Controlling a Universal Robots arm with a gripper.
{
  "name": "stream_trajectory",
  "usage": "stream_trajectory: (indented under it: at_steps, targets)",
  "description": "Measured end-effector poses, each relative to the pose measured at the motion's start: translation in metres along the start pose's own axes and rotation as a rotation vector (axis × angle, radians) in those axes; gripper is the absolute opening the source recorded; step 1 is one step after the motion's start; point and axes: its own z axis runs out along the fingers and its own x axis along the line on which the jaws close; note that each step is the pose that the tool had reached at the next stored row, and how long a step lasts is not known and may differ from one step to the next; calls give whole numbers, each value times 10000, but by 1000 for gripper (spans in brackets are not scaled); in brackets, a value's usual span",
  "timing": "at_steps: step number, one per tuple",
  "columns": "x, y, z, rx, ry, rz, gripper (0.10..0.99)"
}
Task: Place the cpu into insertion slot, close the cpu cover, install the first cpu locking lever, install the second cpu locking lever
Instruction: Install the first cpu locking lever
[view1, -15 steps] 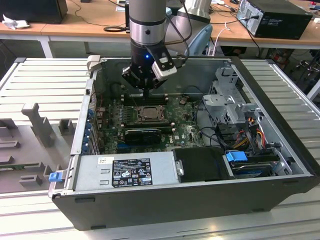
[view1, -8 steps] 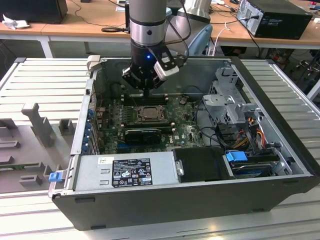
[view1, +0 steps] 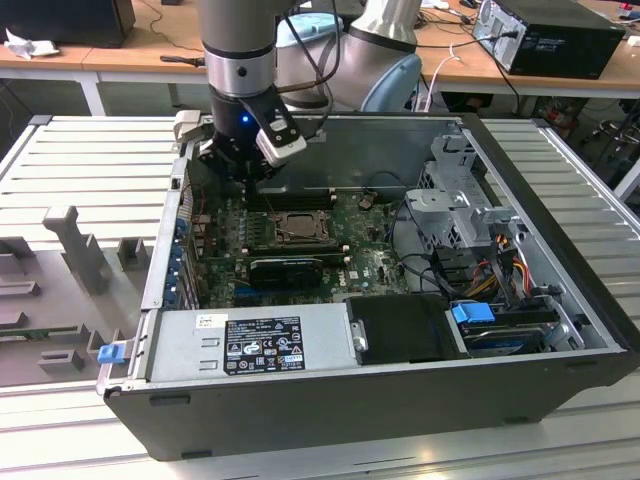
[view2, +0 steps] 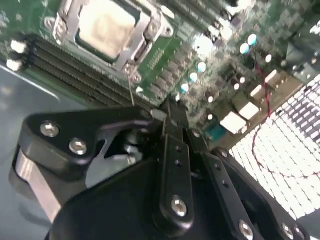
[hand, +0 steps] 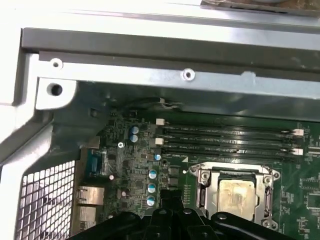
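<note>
Gripper, fingers drawn together and empty, hovers just beside the cpu cover lying over the seated cpu; a misaligned descent would likely scrape the adjacent memory slots.

Open-topped computer case, with a clear drop from above onto the cpu at mid-board. Flanked toward the case's far edge by low memory slots, toward the near edge by a taller long black card. Walled off along the near edge by power supply and black shroud. Crowded at the exterior view's right corner with drive cage and cables. Taken up at the board's far corner by the gripper, fingers together, close beside the case wall and vent grille.
</note>
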Motion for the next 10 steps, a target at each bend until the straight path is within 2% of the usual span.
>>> stream_trajectory:
  at_steps: [6, 10]
  targets:
    - [-9, 139, 19, -22, -2, -4, 106]
    - [-16, 175, 21, -22, -1, -8, 106]
